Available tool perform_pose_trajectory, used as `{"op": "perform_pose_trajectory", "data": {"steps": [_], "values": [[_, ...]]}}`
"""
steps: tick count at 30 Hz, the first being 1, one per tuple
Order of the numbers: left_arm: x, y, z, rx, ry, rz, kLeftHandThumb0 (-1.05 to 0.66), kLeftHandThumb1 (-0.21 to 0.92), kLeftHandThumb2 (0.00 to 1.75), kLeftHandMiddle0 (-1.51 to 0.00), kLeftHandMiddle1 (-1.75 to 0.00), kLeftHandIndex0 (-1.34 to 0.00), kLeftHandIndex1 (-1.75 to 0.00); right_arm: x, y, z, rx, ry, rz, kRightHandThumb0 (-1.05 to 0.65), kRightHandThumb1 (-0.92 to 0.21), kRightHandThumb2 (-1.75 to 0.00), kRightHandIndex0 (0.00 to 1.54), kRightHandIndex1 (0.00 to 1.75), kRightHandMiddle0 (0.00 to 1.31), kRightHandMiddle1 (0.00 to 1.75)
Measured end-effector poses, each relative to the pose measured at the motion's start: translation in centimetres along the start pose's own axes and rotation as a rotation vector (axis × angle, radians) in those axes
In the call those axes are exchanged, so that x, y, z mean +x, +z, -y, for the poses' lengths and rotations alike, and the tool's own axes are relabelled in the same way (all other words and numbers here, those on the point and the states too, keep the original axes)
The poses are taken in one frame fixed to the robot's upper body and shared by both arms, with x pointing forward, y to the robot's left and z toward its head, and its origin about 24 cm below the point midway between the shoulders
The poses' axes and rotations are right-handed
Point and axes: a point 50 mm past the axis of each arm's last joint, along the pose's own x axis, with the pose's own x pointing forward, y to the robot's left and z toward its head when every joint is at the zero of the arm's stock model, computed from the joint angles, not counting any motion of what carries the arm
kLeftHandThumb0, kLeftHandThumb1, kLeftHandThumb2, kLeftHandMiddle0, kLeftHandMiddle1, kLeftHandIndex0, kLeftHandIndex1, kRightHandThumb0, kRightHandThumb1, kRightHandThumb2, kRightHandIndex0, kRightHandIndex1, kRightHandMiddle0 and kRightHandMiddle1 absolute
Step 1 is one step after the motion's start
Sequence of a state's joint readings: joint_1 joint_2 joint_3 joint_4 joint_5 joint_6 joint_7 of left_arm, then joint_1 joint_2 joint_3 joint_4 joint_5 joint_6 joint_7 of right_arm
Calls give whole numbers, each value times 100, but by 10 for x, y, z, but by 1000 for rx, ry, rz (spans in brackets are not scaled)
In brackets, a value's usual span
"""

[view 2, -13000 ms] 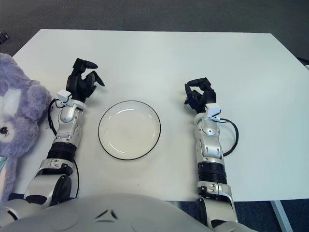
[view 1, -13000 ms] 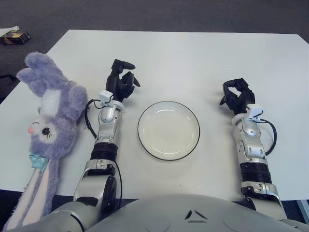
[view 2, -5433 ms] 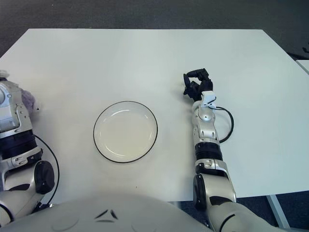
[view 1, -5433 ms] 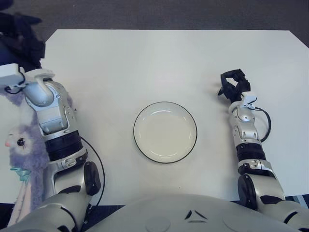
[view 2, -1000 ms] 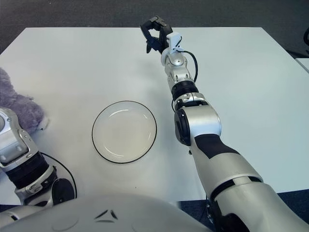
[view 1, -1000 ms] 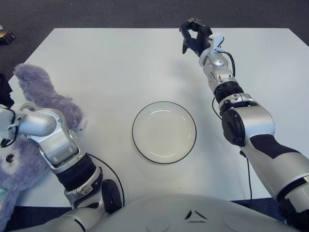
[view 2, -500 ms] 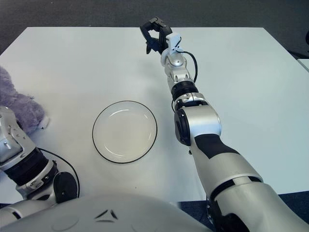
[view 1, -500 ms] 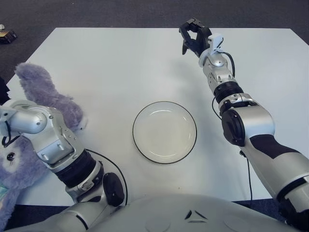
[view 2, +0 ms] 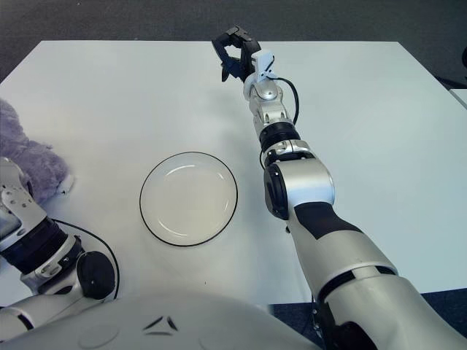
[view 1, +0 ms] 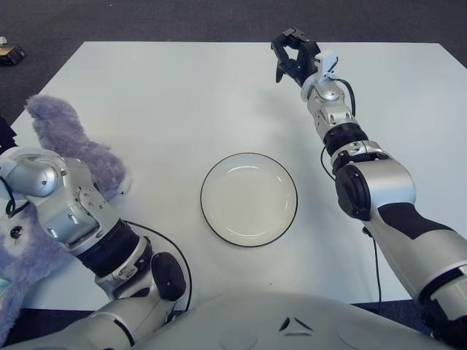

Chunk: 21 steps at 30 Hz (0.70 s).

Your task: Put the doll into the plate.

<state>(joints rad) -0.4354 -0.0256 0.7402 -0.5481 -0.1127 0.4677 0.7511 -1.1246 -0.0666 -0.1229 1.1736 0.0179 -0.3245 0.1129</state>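
Note:
The doll is a purple plush bunny lying at the table's left edge, partly cut off by the picture and partly covered by my left forearm. That arm reaches across the doll toward the left, and its hand lies beyond the picture's edge. The white plate with a thin black rim sits in the middle of the table with nothing in it. My right hand is stretched far forward near the table's back edge, well beyond the plate, fingers curled around nothing.
The white table ends in dark carpet at the back and left. A small dark box lies on the floor at the far left. A black cable loops from my left elbow.
My left forearm has swung higher and further over the doll, with the elbow shifting right. The doll has shifted left and nearer to me. Right arm has risen and reached far forward; the plate is unmoved.

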Motion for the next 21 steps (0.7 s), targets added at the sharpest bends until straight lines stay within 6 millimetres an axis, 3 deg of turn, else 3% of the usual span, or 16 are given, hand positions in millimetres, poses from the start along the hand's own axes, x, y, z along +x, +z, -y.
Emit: {"op": "perform_pose_trajectory", "data": {"steps": [14, 21], "values": [[3, -12, 14, 19, -93, -174, -35, 92, 51, -40, -175, -21, -175, 0, 0, 1, -1, -2, 7, -35, -92, -30, 98, 175, 43, 150], [4, -21, 26, -9, -164, -280, -35, 92, 51, -49, -175, -21, -175, -1, 1, 2, 0, 1, 12, -35, -92, -30, 99, 175, 44, 150]]}}
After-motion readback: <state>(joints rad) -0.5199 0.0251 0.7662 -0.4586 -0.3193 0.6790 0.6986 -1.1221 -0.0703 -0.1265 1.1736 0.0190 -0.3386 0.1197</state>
